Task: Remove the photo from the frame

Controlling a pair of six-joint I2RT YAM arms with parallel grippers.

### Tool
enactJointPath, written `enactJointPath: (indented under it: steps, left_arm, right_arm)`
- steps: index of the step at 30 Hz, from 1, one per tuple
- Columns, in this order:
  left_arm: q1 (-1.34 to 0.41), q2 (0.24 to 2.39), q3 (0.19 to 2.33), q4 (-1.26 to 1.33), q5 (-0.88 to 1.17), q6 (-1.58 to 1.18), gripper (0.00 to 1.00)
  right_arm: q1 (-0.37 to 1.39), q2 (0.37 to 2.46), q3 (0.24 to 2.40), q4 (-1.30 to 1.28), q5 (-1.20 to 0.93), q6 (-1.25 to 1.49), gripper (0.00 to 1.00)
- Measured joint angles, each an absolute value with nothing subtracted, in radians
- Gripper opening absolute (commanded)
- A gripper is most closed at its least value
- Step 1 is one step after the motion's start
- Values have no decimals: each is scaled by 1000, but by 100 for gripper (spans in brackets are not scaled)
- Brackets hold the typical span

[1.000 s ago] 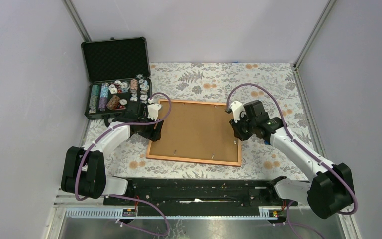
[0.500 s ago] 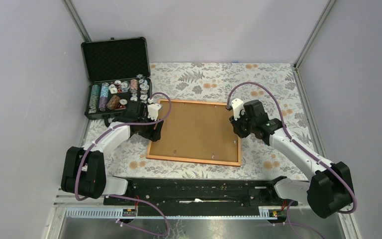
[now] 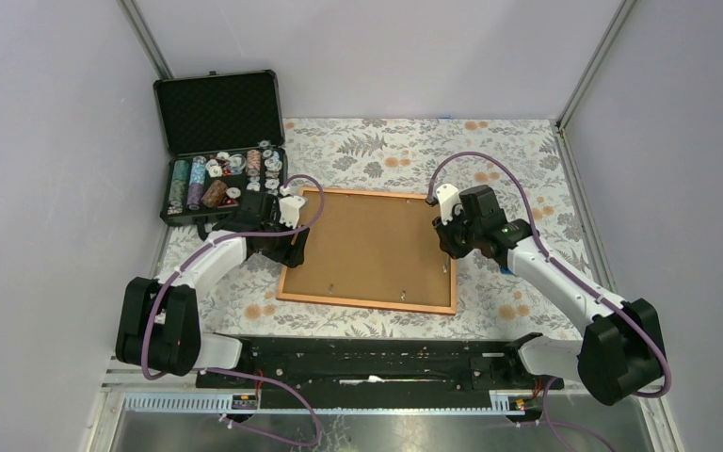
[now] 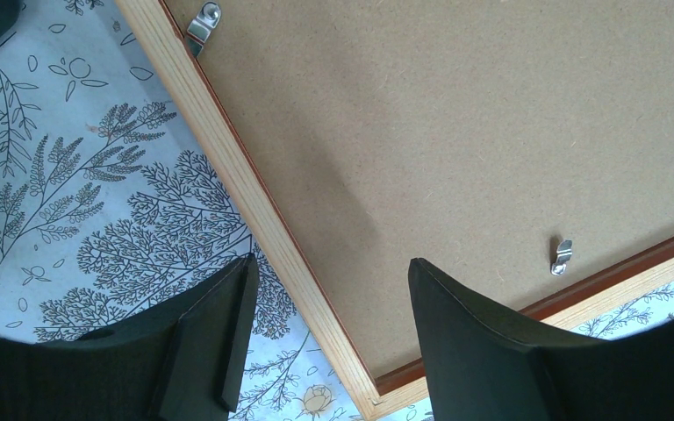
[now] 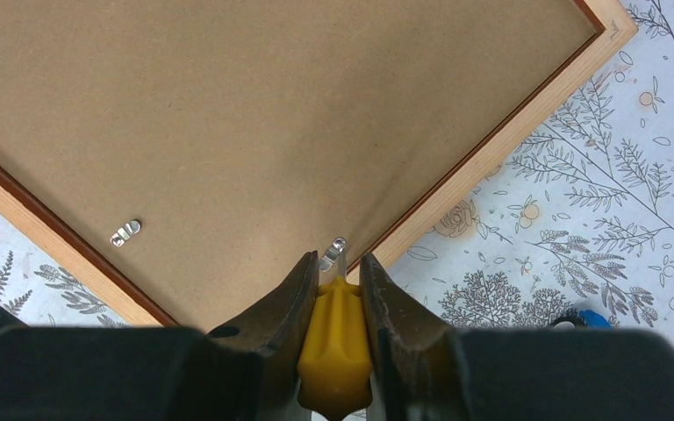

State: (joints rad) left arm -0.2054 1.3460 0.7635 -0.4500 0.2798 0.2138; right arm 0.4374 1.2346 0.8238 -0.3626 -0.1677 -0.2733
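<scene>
The frame (image 3: 365, 301) lies face down on the floral cloth, its brown fibreboard back (image 3: 372, 240) up. The photo is hidden under that back. My left gripper (image 3: 288, 247) stands open, one finger outside the frame's left rail (image 4: 228, 158) and one over the board, near the frame's corner; in its wrist view the gripper (image 4: 331, 261) holds nothing. My right gripper (image 3: 449, 254) is at the frame's right edge. In its wrist view the gripper (image 5: 339, 259) is shut on a yellow-handled screwdriver (image 5: 333, 342), whose metal tip touches a small metal clip (image 5: 337, 249) beside the rail (image 5: 509, 140).
A black foam-lined case (image 3: 218, 111) stands open at the back left, its tray of poker chips (image 3: 216, 181) right behind my left gripper. More clips (image 4: 562, 256) (image 4: 200, 24) (image 5: 125, 233) sit along the board's edges. Walls close in on both sides.
My right gripper has crept slightly toward the back along the frame's right edge with the screwdriver. The left arm and the frame have not moved.
</scene>
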Motion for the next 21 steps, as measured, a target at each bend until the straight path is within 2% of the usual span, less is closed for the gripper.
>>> enactJointPath:
  steps: [21]
  left_arm:
    - [-205,1346,764,-449,280,214,69]
  right_arm:
    - [437,1222,830,-418,-215,-285,0]
